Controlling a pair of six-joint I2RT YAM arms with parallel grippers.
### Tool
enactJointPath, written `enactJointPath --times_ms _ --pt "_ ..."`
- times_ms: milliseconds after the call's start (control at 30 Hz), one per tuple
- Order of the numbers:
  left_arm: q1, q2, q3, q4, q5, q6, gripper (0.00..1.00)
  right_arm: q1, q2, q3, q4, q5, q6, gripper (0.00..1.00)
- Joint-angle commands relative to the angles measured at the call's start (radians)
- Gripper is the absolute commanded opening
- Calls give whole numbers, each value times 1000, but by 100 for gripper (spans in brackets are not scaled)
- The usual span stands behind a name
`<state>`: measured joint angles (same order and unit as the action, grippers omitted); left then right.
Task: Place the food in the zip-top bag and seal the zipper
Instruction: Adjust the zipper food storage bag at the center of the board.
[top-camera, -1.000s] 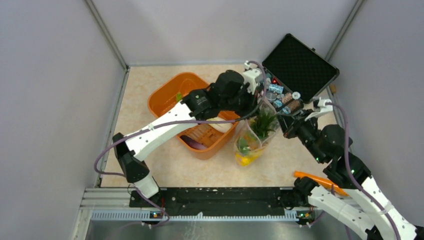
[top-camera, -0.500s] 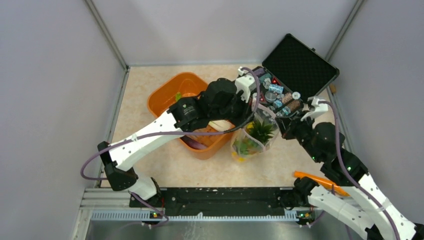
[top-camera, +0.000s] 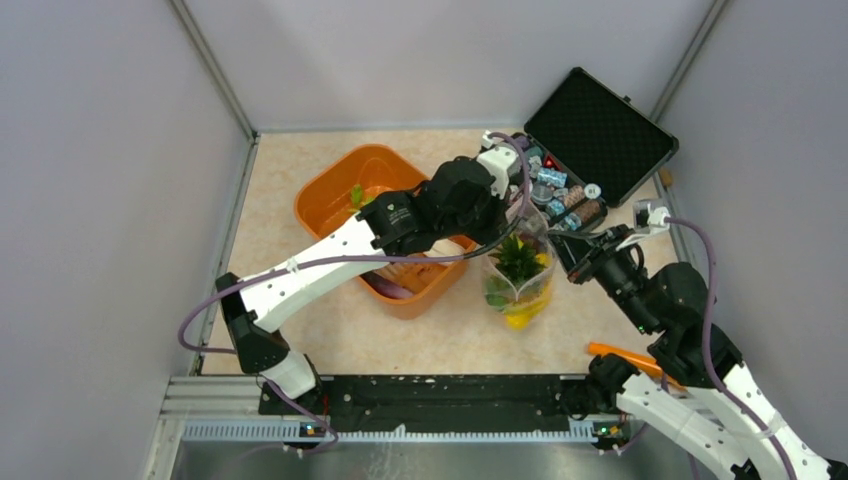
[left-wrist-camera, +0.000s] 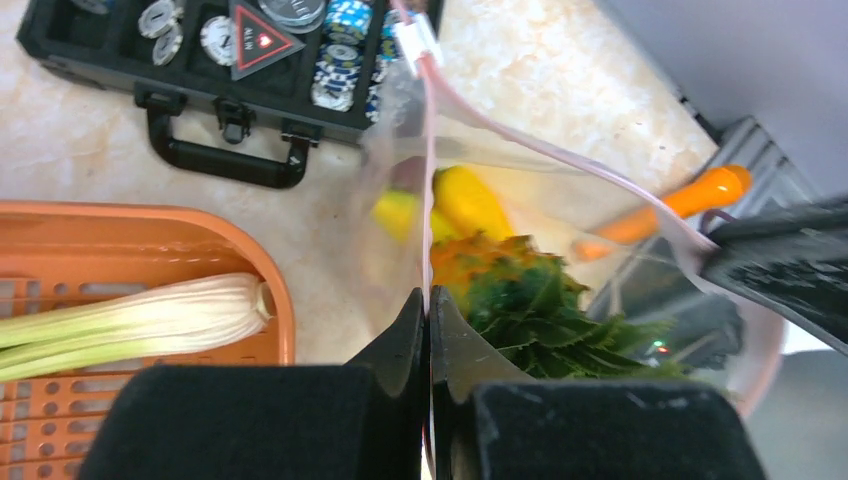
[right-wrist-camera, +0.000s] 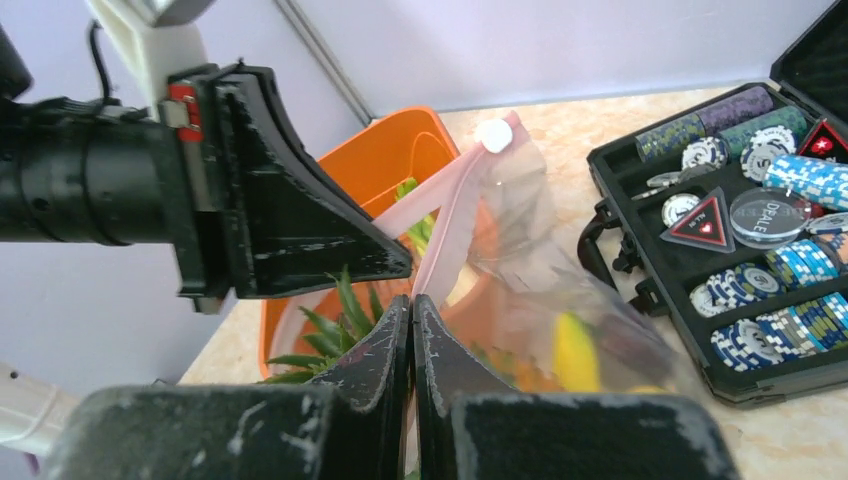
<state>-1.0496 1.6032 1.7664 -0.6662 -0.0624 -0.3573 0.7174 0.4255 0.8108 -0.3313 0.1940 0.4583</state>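
Note:
The clear zip-top bag hangs open between my two grippers, right of the orange tub. Inside it are the pineapple's green crown and a yellow banana, which also shows in the right wrist view. My left gripper is shut on one side of the bag's pinkish zipper strip. My right gripper is shut on the opposite side of the strip. A leafy green-white stalk and a purple eggplant lie in the tub.
The orange tub stands left of the bag. An open black case of chips and trinkets lies at the back right, close behind the bag. An orange carrot lies near the right arm's base. Grey walls enclose the table.
The bag's lower end has swung to the right with both grippers holding its mouth. Both grippers stayed in about the same place, keeping the mouth spread.

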Motion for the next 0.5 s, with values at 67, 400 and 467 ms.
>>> enactJointPath --times_ms 67,400,467 --pt "-5 -31 -21 48 -215 10 0 4 19 29 69 -24 55 0" --pt "7 -171 -196 162 -163 -18 76 4 99 12 0 71 131 0" --pt "8 -229 -247 180 -187 -28 79 4 111 13 1 84 130 0"
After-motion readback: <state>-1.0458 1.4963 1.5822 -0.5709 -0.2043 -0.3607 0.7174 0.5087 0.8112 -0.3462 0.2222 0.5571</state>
